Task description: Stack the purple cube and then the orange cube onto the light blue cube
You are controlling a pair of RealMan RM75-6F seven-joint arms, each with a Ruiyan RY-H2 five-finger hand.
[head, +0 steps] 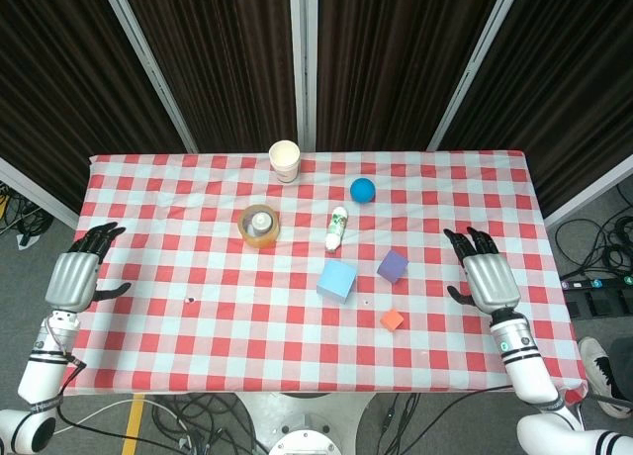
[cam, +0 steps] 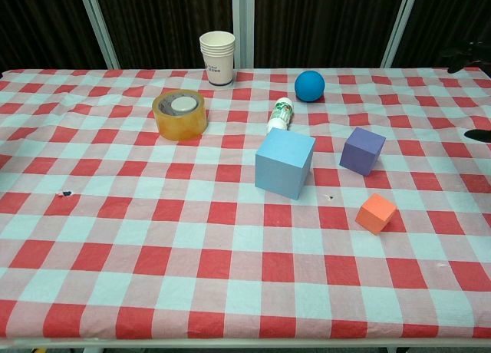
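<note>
The light blue cube (head: 337,279) (cam: 285,163) sits near the table's middle. Just right of it rests the purple cube (head: 393,266) (cam: 362,150), and the small orange cube (head: 393,319) (cam: 376,212) lies closer to the front edge. My right hand (head: 485,277) hovers open over the right part of the table, a short way right of the purple cube; only its fingertips (cam: 468,55) show at the chest view's right edge. My left hand (head: 76,276) stays open over the table's left edge, holding nothing.
A tape roll (head: 259,226), a stack of paper cups (head: 284,160), a blue ball (head: 363,190) and a lying white bottle (head: 337,227) occupy the back half of the checkered table (head: 198,317).
</note>
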